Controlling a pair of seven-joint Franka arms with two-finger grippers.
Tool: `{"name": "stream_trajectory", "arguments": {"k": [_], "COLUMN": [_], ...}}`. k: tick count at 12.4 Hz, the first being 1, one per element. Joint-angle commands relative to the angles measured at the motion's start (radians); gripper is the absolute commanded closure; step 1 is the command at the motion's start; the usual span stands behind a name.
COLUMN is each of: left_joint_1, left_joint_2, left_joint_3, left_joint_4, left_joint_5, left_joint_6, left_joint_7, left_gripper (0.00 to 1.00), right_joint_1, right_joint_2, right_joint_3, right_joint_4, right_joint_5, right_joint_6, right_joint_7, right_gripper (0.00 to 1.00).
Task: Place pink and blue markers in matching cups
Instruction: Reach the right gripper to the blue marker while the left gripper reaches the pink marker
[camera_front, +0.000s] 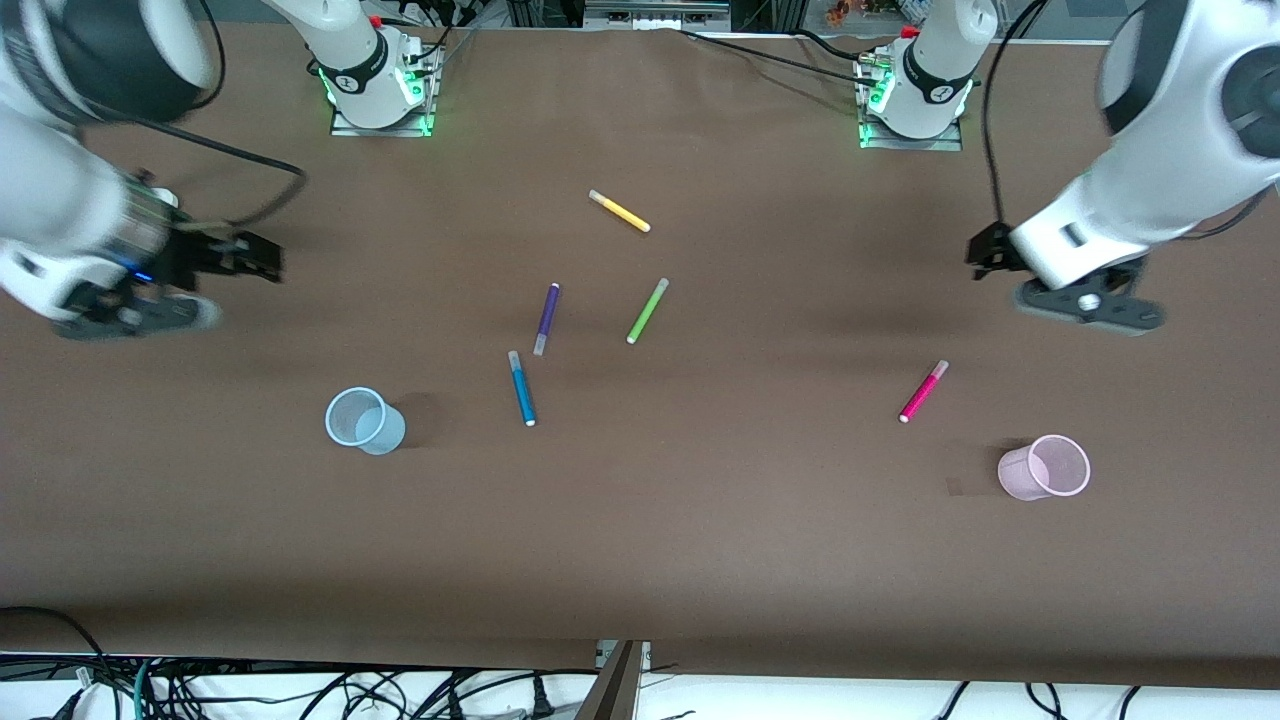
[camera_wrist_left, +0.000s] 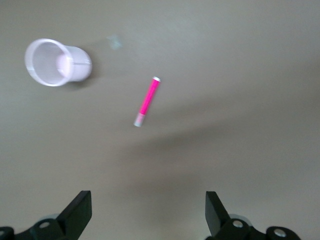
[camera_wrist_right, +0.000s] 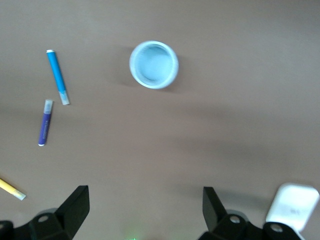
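The pink marker (camera_front: 923, 391) lies flat toward the left arm's end of the table, apart from the light pink cup (camera_front: 1045, 468), which stands nearer the front camera. The blue marker (camera_front: 522, 388) lies near the table's middle, beside the light blue cup (camera_front: 362, 420). My left gripper (camera_front: 985, 255) is open and empty over bare table at its own end; its wrist view shows the pink marker (camera_wrist_left: 147, 101) and pink cup (camera_wrist_left: 57, 62). My right gripper (camera_front: 265, 258) is open and empty over bare table at its own end; its wrist view shows the blue cup (camera_wrist_right: 154, 64) and blue marker (camera_wrist_right: 57, 76).
A purple pen (camera_front: 546, 318) lies just farther from the front camera than the blue marker. A green pen (camera_front: 647, 311) lies beside it, and a yellow pen (camera_front: 619, 211) lies farther still, toward the bases. The brown table (camera_front: 700, 540) spreads wide round both cups.
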Motion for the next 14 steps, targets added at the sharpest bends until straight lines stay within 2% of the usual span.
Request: {"name": "stream_trajectory", "arguments": {"k": [1, 5, 6, 8, 9, 11, 14], "left_joint_1": [-0.006, 0.004, 0.01, 0.088, 0.099, 0.154, 0.221], "left_joint_2": [0.064, 0.11, 0.132, 0.187, 0.204, 0.209, 0.273], "left_joint_3": [-0.03, -0.048, -0.047, -0.047, -0.047, -0.047, -0.047], "left_joint_4": [-0.054, -0.272, -0.295, -0.3, -0.327, -0.413, -0.45], "left_joint_5": [0.006, 0.02, 0.021, 0.021, 0.021, 0.021, 0.021], "left_joint_6": [0.064, 0.336, 0.378, 0.433, 0.481, 0.615, 0.775], "left_joint_7": [0.004, 0.051, 0.154, 0.326, 0.38, 0.45, 0.585], "left_gripper": [0.0, 0.0, 0.0, 0.0, 0.0, 0.0, 0.0], "right_joint_1": [0.086, 0.189, 0.209, 0.24, 0.249, 0.252, 0.252], "right_joint_2": [0.105, 0.218, 0.243, 0.286, 0.306, 0.349, 0.395], "right_joint_3": [-0.001, -0.001, -0.001, -0.001, 0.001, 0.001, -0.001], "right_joint_4": [0.027, 0.028, 0.028, 0.028, 0.027, 0.027, 0.025], "right_joint_5": [-0.005, 0.0, 0.011, 0.02, 0.035, 0.122, 0.138], "right_joint_6": [0.097, 0.217, 0.252, 0.299, 0.321, 0.371, 0.414], "right_joint_7": [0.013, 0.017, 0.021, 0.093, 0.116, 0.119, 0.099], "right_gripper": [0.0, 0.0, 0.0, 0.0, 0.0, 0.0, 0.0]}}
